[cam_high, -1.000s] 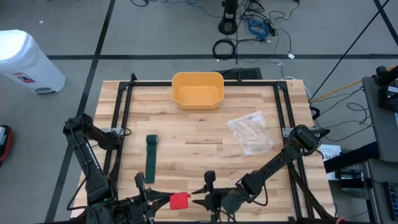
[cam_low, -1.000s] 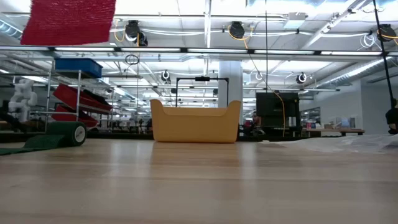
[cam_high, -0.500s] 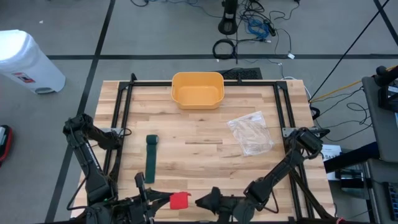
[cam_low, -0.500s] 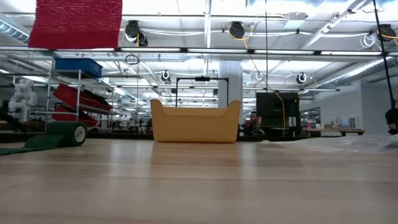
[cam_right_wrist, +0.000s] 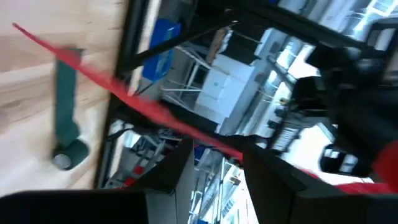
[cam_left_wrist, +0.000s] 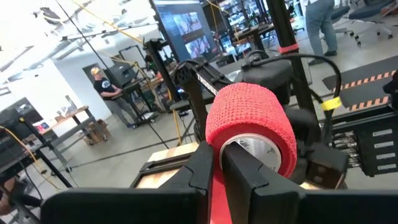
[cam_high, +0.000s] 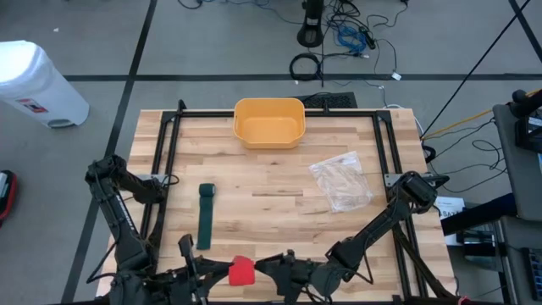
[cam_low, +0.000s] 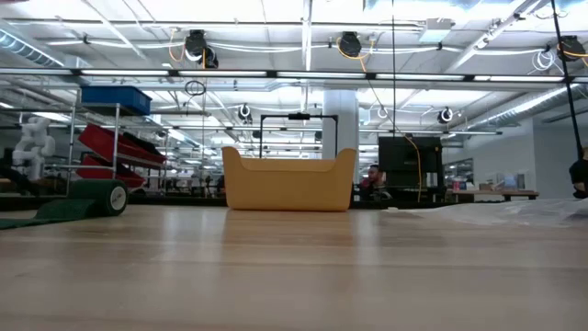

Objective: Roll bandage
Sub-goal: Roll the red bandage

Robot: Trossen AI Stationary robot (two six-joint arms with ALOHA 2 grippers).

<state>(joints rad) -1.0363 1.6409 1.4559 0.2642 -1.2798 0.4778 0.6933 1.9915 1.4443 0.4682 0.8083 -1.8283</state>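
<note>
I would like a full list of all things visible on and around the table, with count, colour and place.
red bandage: one, red, roll held at the near edge, loose strip stretched out
green bandage: one, dark green, left half of table, partly unrolled
bin: one, yellow, far edge, middle
plastic bag: one, clear, right half
table: one, light wood
trash can: one, white, floor, far left
left gripper: shut on red bandage
right gripper: near edge, beside the roll

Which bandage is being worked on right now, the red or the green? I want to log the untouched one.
The red bandage is in use: the left gripper holds its roll at the table's near edge. The green bandage lies partly unrolled on the table, untouched.
</note>
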